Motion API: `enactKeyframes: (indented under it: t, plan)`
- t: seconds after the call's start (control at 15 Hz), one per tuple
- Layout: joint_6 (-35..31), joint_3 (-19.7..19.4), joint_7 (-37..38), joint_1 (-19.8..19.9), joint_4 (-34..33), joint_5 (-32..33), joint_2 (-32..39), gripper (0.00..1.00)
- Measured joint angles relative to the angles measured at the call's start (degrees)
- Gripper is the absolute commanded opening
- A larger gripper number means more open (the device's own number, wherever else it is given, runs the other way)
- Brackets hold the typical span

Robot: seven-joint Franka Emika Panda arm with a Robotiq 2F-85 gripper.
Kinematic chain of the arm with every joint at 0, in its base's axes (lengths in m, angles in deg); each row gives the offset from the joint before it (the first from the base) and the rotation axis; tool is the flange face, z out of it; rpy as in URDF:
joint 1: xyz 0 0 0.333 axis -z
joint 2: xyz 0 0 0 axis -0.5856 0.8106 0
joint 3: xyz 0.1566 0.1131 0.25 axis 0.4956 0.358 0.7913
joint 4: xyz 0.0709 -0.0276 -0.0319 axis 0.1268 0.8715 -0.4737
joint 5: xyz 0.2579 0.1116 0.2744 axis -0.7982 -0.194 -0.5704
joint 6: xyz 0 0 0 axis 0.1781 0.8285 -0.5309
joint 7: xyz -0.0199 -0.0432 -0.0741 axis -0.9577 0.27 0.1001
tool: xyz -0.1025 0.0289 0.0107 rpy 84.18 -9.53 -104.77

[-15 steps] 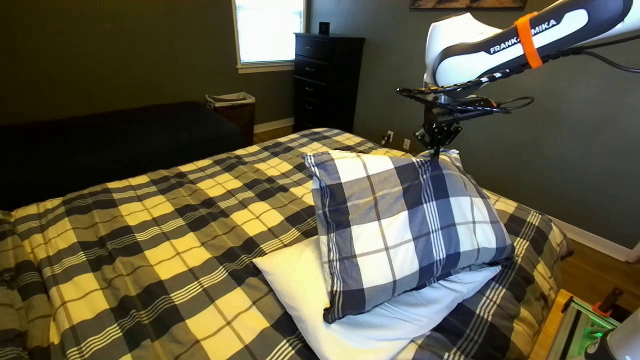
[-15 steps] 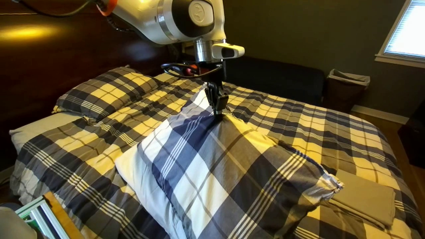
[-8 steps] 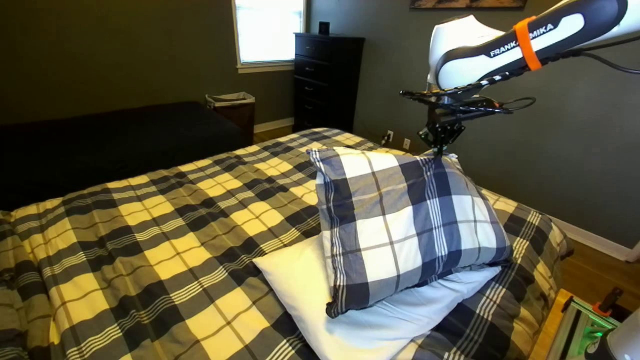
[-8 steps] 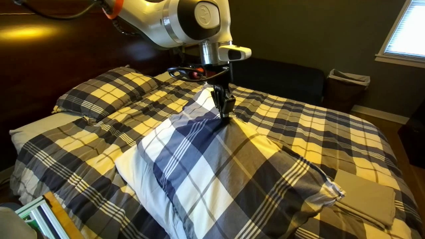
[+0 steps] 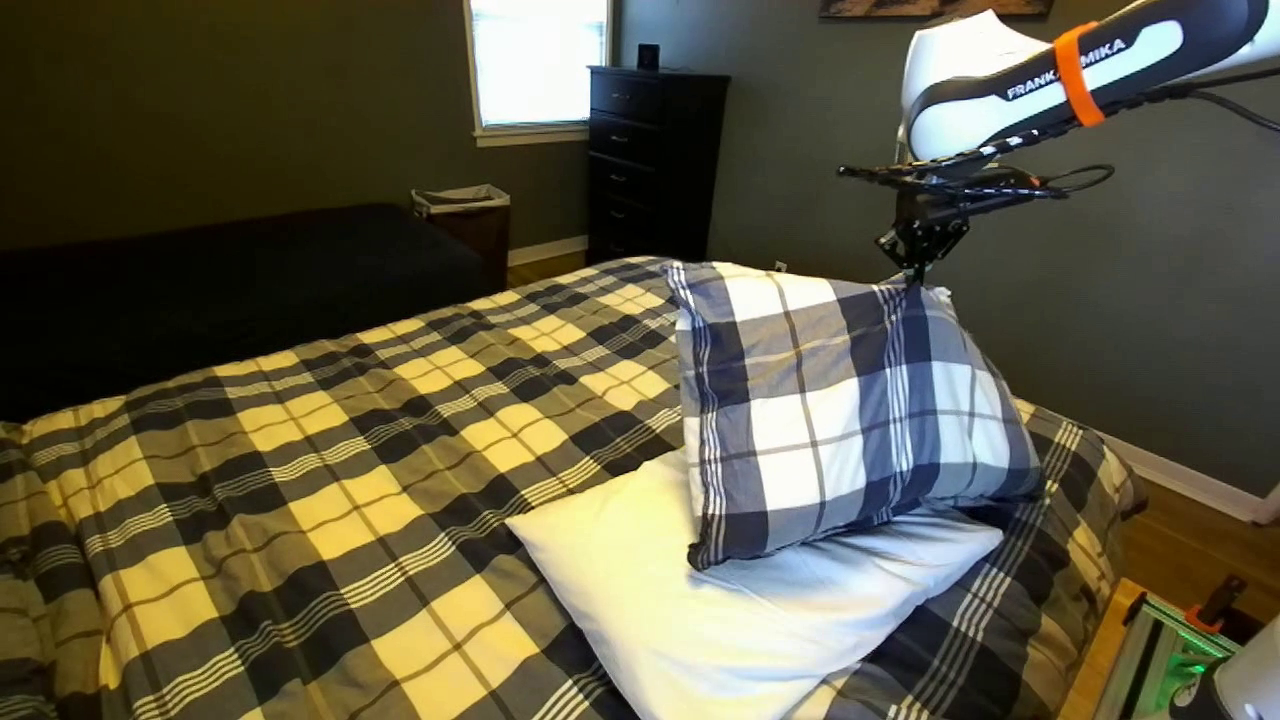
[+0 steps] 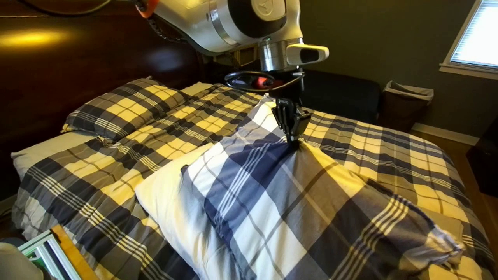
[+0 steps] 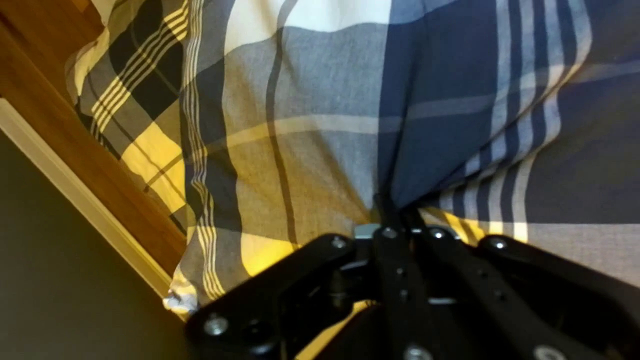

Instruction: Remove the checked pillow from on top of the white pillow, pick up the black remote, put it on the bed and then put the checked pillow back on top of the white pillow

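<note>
Checked pillow [image 5: 840, 410]: upper fold gripped in closed hand [image 5: 914, 277]; body hung below, long axis left to right in exterior view. White pillow [image 5: 690, 610]: lay under lower edge, extended near and left.

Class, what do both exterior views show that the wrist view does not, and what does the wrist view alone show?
Only the exterior views: the white pillow, the window and the lined hamper.
Only the wrist view: a close look at the fingers side by side and the deep crease where they pinch the checked pillow.
Shared: the gripper shut on that pillow, plaid bedcover, wood floor, baseboard.
</note>
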Motion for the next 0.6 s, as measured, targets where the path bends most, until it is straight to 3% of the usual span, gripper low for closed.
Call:
enactKeyframes:
  t: [0.6]
  plan:
    - [-5.19,-3.14,-7.20,3.19,-6.25,5.36,1.94,0.01]
